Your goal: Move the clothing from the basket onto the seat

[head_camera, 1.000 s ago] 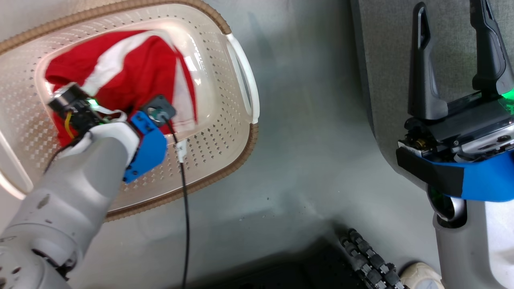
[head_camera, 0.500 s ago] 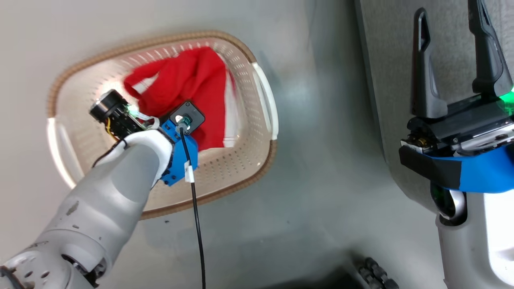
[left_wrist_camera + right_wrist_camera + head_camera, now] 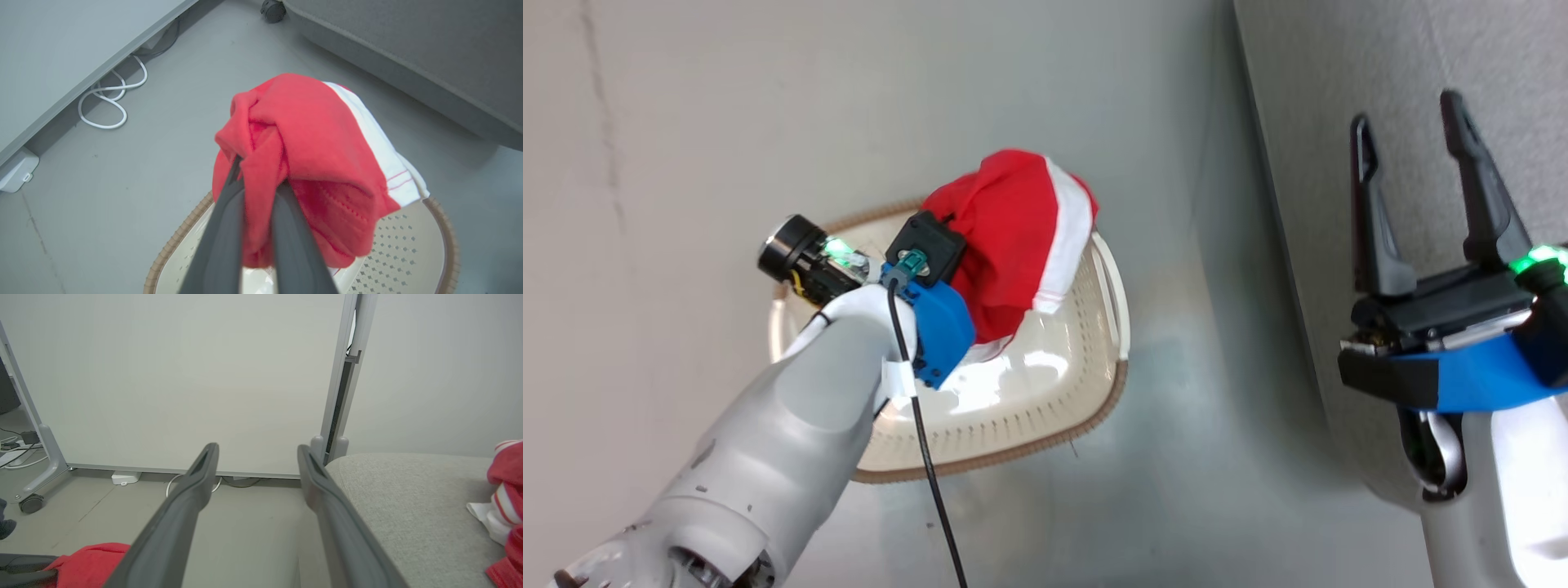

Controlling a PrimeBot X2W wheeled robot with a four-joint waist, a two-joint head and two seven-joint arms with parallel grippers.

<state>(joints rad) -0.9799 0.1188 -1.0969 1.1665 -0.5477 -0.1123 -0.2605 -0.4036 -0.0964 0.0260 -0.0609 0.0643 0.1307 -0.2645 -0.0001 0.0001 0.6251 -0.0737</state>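
I am holding the garment [image 3: 310,134] pinched in the left gripper [image 3: 259,175] just over the basket [image 3: 1013,459], and the seat [image 3: 1339,82] is lying to its right across the floor [image 3: 1192,343], beside the right gripper [image 3: 1405,114], which is standing open and empty.

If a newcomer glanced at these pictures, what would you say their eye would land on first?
First the bright red garment with white trim, bunched and pinched by the left gripper above the cream basket on the grey floor. Next, the right gripper, open and holding nothing, over the grey seat, where another red-and-white garment lies at the right edge of the right wrist view.
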